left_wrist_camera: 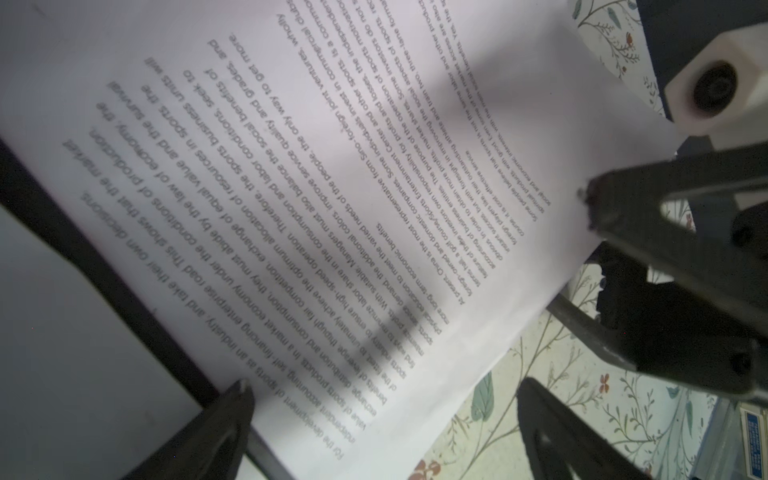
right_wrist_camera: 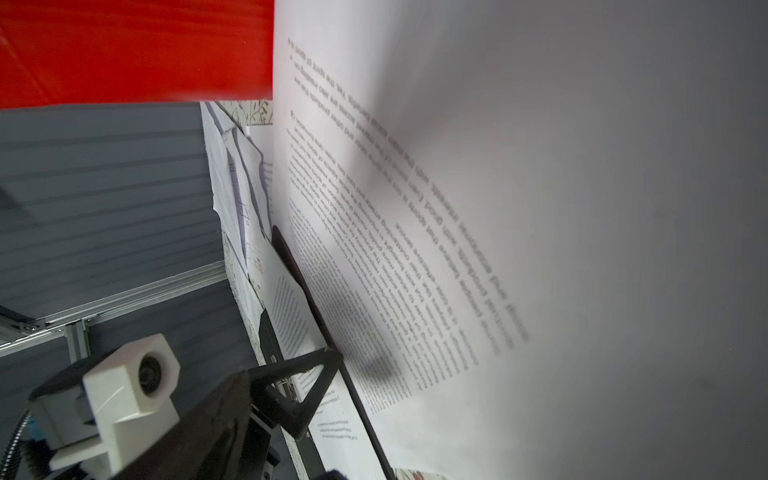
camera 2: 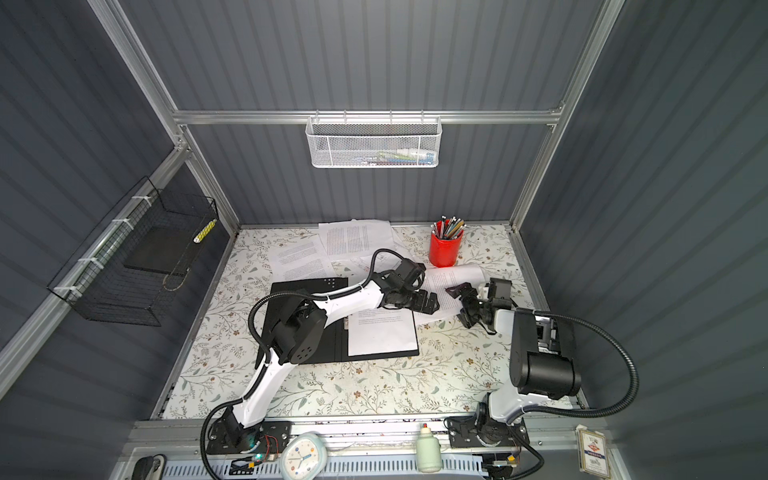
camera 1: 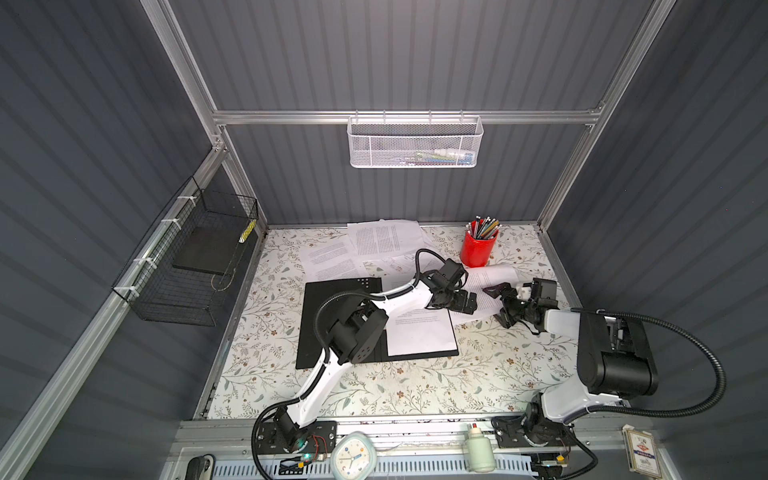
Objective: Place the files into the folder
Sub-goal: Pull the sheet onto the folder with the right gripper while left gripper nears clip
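Note:
The folder (camera 1: 328, 303) lies open in the middle of the table, black inside up, and one printed sheet (camera 1: 419, 336) rests on its right half. Other files (camera 1: 382, 237) lie loose at the back. One curled sheet (camera 1: 486, 276) reaches from the folder's right edge toward the red cup. My left gripper (camera 1: 467, 302) is open over this sheet's (left_wrist_camera: 332, 166) near corner, which lies between its fingers (left_wrist_camera: 224, 424). My right gripper (camera 1: 496, 305) is open, one finger (left_wrist_camera: 602, 208) above the sheet's right edge and one below. In the right wrist view the sheet (right_wrist_camera: 540, 208) hides most else.
A red cup (camera 1: 478, 247) of pens stands just behind the curled sheet. A white mesh basket (camera 1: 415, 143) hangs on the back wall and a black wire basket (camera 1: 187, 270) on the left wall. A clock (camera 1: 353, 455), a bottle (camera 1: 478, 451) and a card box (camera 1: 642, 455) sit along the front rail.

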Available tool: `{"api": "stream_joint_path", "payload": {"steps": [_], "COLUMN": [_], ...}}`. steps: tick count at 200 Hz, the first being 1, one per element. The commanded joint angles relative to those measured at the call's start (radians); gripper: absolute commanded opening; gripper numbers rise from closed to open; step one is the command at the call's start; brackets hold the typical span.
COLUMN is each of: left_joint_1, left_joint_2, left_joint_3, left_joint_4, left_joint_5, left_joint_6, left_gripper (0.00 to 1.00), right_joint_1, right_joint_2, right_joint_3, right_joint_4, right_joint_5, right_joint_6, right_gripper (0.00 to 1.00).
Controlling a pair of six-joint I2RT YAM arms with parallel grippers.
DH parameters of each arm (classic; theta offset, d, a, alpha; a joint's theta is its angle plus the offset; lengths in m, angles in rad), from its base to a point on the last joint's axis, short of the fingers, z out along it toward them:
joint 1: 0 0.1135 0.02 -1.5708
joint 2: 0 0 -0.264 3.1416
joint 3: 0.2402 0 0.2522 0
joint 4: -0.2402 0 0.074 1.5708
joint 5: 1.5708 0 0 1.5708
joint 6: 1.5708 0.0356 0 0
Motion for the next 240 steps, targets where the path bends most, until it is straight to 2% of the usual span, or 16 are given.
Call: {"api": "stream_joint_path", "payload": {"steps": [1, 42, 57, 64, 83, 116, 132, 147, 174, 183, 214, 240], "left_joint_1": [-0.001, -0.001, -0.002, -0.001, -0.001, 0.000, 0.002, 0.003, 0.009, 0.015, 0.039, 0.073], "left_joint_2": [0.022, 0.010, 0.007, 0.004, -0.003, -0.014, -0.029, -0.051, -0.104, -0.132, -0.261, -0.403], "left_joint_3": [-0.051, -0.063, -0.065, -0.069, -0.081, -0.076, -0.060, -0.029, 0.031, 0.040, 0.020, -0.051], "left_joint_4": [-0.147, -0.143, -0.142, -0.141, -0.129, -0.128, -0.123, -0.126, -0.134, -0.126, -0.079, -0.048], "left_joint_5": [0.017, 0.030, 0.033, 0.033, 0.035, 0.050, 0.075, 0.089, 0.134, 0.182, 0.223, 0.220], "left_joint_6": [-0.010, -0.028, -0.030, -0.031, -0.036, -0.038, -0.032, -0.019, -0.007, -0.010, -0.016, -0.008], "left_gripper": [1.00, 1.00, 1.00, 1.00, 1.00, 1.00, 1.00, 1.00, 1.00, 1.00, 1.00, 1.00], "right_joint_1": [0.035, 0.126, 0.145, 0.150, 0.165, 0.201, 0.209, 0.211, 0.212, 0.212, 0.212, 0.212], "right_joint_2": [-0.046, -0.109, -0.112, -0.112, -0.114, -0.169, -0.229, -0.283, -0.425, -0.494, -0.680, -0.758], "right_joint_3": [-0.093, -0.166, -0.174, -0.179, -0.186, -0.209, -0.212, -0.202, -0.176, -0.155, -0.019, 0.128], "right_joint_4": [0.104, 0.208, 0.227, 0.236, 0.238, 0.210, 0.155, 0.090, -0.068, -0.151, -0.469, -0.705], "right_joint_5": [0.090, 0.264, 0.281, 0.325, 0.353, 0.401, 0.432, 0.446, 0.458, 0.475, 0.515, 0.509], "right_joint_6": [0.121, 0.216, 0.234, 0.243, 0.262, 0.284, 0.267, 0.237, 0.173, 0.143, -0.035, -0.184], "right_gripper": [0.81, 0.61, 0.51, 0.46, 0.39, 0.22, 0.09, 0.00, 0.00, 0.00, 0.00, 0.00]}}
